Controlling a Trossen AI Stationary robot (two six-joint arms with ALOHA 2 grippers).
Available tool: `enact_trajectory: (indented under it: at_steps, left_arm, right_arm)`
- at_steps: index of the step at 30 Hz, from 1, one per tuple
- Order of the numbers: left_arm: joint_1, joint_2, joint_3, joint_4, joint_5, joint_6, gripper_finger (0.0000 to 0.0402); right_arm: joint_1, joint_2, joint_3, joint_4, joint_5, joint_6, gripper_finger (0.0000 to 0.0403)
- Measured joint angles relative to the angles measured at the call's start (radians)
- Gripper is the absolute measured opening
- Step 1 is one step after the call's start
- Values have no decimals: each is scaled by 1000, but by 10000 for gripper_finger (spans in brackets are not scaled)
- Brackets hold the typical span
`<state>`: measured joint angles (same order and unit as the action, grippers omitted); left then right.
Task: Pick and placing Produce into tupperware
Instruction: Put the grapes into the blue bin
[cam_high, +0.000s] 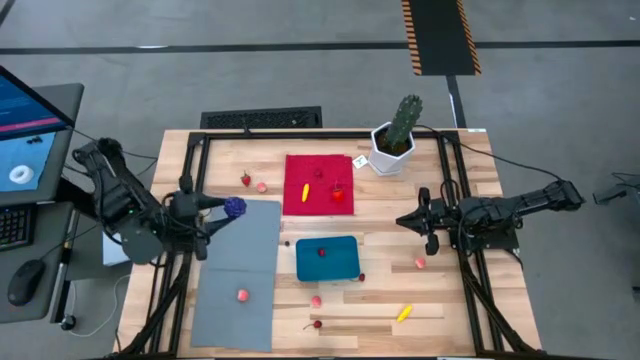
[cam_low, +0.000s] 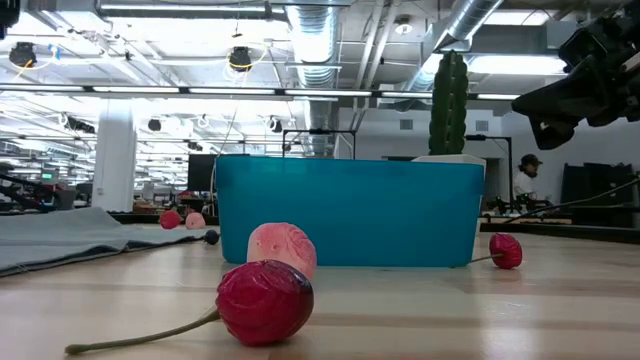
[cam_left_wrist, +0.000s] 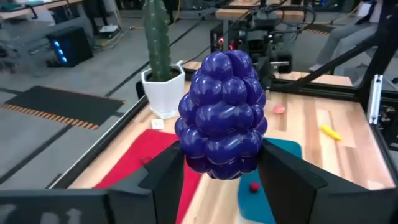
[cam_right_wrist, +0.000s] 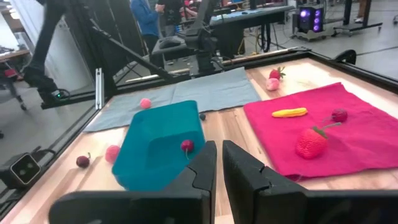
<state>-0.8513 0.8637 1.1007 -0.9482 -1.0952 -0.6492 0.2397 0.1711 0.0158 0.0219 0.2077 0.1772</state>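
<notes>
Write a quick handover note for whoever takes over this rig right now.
Left claw: shut on the purple grape cluster, held above the grey mat's corner.
Right claw: shut, empty, waiting right of the red cloth.
Done: one red piece in the teal tupperware.
Left: place the cluster; collect pieces on the cloth, the mat and the table.

two strawberries (cam_high: 338, 195), two bananas (cam_high: 305, 191), one tupperware (cam_high: 342, 264).

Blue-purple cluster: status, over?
Left gripper shut on blue-purple cluster, above grey mat's corner. Right gripper shut, empty. Tupperware holds one red piece; path unobstructed.
</notes>
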Motion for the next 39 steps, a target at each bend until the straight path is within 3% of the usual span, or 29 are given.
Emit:
enact_trajectory:
  at_steps: [3, 10, 14, 22, 28, 34, 39]
  left_arm:
    - [0, -85, -90, -11, -1, -52, 169]
    - [0, -292, -352, 138, 14, -59, 163]
    - [0, -391, -495, 320, 31, -10, 163]
    - [23, -469, -730, 830, 277, 309, 163]
    - [102, -478, -845, 999, 398, 342, 162]
    - [215, -478, -968, 1301, 631, 428, 162]
    - [320, -478, -1028, 1367, 737, 442, 162]
  right_arm:
    - [3, 0, 0, 0, 2, 11, 52]
    - [2, 0, 0, 0, 2, 33, 52]
    - [2, 0, 0, 0, 2, 52, 52]
    - [2, 0, 0, 0, 2, 54, 52]
    - [2, 0, 0, 3, 2, 54, 52]
    - [2, 0, 0, 5, 3, 53, 52]
    - [2, 0, 0, 8, 3, 53, 52]
